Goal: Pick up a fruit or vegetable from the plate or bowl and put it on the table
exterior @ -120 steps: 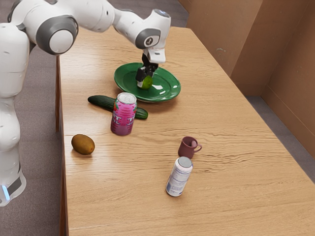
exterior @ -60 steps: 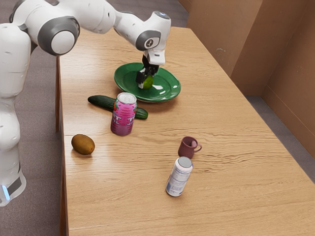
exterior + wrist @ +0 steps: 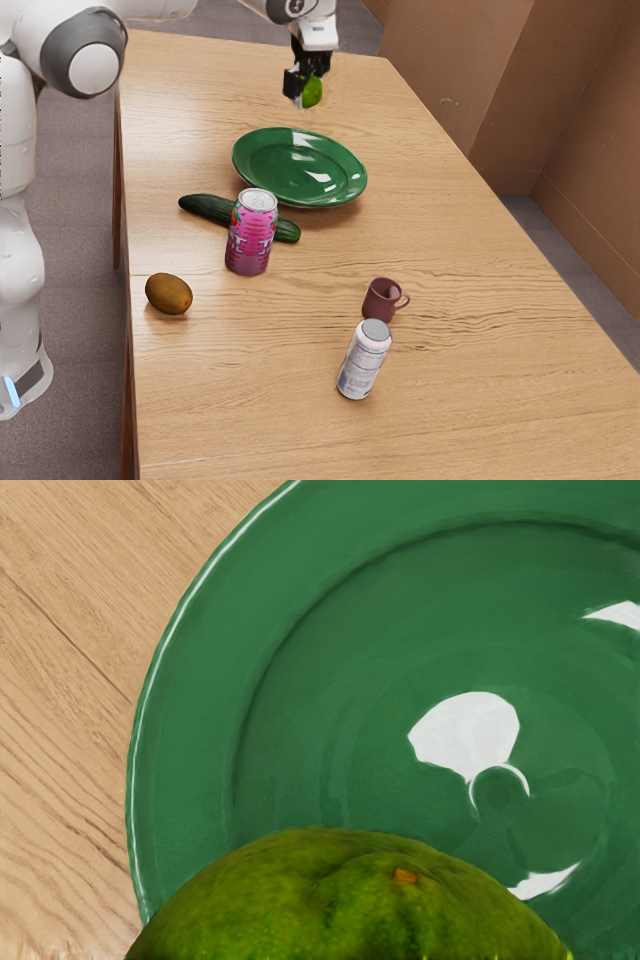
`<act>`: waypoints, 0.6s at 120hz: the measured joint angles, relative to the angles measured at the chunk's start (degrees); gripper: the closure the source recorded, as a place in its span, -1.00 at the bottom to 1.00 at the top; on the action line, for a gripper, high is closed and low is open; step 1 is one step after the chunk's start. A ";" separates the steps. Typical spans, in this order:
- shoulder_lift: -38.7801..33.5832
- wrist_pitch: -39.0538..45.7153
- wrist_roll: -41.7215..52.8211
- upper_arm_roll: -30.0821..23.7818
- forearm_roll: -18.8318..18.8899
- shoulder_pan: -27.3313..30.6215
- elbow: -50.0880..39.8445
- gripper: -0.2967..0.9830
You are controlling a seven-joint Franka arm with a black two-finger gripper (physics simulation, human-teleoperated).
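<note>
Green fruit (image 3: pixel 312 92) held in the gripper (image 3: pixel 306 88), above the green plate (image 3: pixel 290 190)

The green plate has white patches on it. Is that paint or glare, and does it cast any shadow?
Likely glare: hard-edged white patches on the glossy green plate in the wrist view; smaller white glints on its far rim and inner surface in the exterior view, where a soft shadow also falls on the table beside its near edge.

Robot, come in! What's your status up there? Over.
Fingers shut on green fruit, held up above plate. Not on table yet. Cucumber and pink can near plate, possible obstacles.
</note>
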 joint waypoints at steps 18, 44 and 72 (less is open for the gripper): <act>1.82 -2.07 0.54 0.60 -0.39 15.82 0.91 0.03; 4.04 -3.61 1.42 1.03 -1.71 14.88 1.69 -0.25; 4.09 -4.65 2.42 1.60 -2.91 15.21 1.72 -0.48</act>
